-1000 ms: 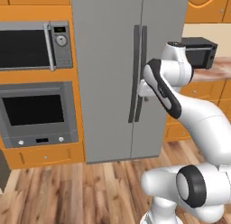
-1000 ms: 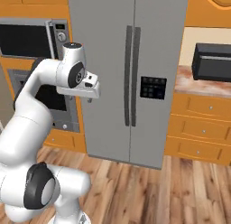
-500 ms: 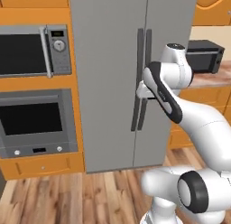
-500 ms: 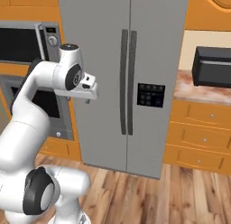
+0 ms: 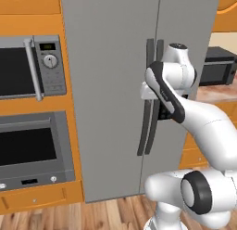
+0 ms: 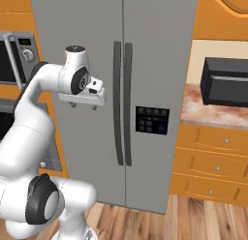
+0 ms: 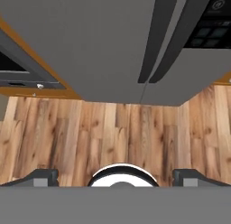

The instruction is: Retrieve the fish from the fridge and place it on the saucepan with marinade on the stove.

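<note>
Fridge doors closed, open tool just left of handles

1 tall grey steel 2-door fridge with 2 long dark vertical handles, 1 steel microwave, 1 steel oven, 1 black countertop appliance.

I see the fridge ahead, microwave above oven to its left, drawers to its right.

Wooden plank floor is running under everything, with the closed fridge standing on it; right of the fridge, a marbled surface is carrying a black microwave.
</note>
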